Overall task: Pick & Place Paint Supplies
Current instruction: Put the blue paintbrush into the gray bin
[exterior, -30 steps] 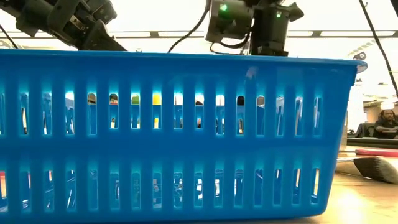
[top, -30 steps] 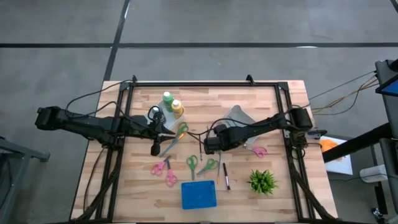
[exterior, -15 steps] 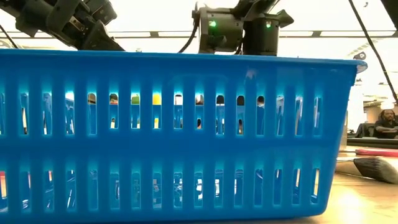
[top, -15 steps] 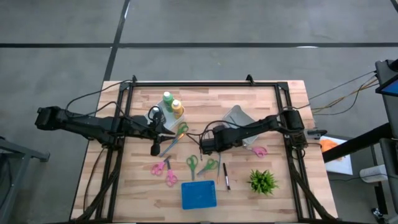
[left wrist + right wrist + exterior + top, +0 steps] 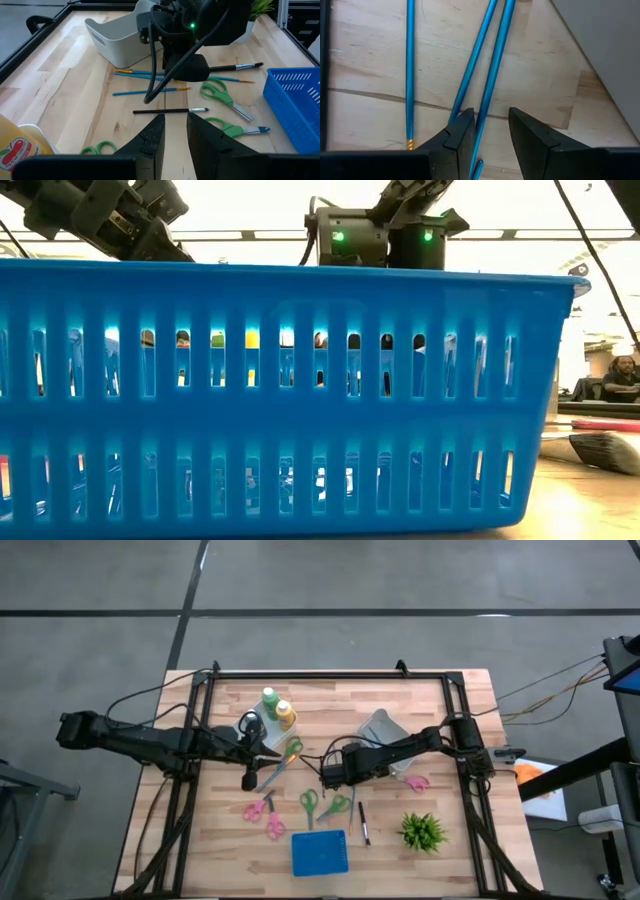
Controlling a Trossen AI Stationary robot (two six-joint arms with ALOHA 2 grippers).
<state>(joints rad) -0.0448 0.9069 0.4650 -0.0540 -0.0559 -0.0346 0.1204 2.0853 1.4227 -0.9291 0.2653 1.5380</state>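
Lying mid-bench: slender blue-handled brushes (image 5: pixel 492 75), gold ferrules, crossing; right gripper (image 5: pixel 490 131) part-open astride them, gripping nothing; left gripper (image 5: pixel 175 131) narrowly parted, empty.

The pale wooden butcher-block counter (image 5: pixel 420 700) carried a blue slotted plastic basket (image 5: pixel 319 852), a grey tub (image 5: pixel 385 727), scattered scissors (image 5: pixel 309 804), thin blue-handled brushes (image 5: pixel 150 91), squeeze bottles (image 5: pixel 278 708) and a small green potted plant (image 5: pixel 422 831).

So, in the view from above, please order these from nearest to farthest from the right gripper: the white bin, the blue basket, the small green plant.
Measured from the right gripper, at the table's middle:
1. White bin: just behind it, toward the far edge.
2. Blue basket: at the near edge, almost straight in front.
3. Green plant: near the table's right front corner.
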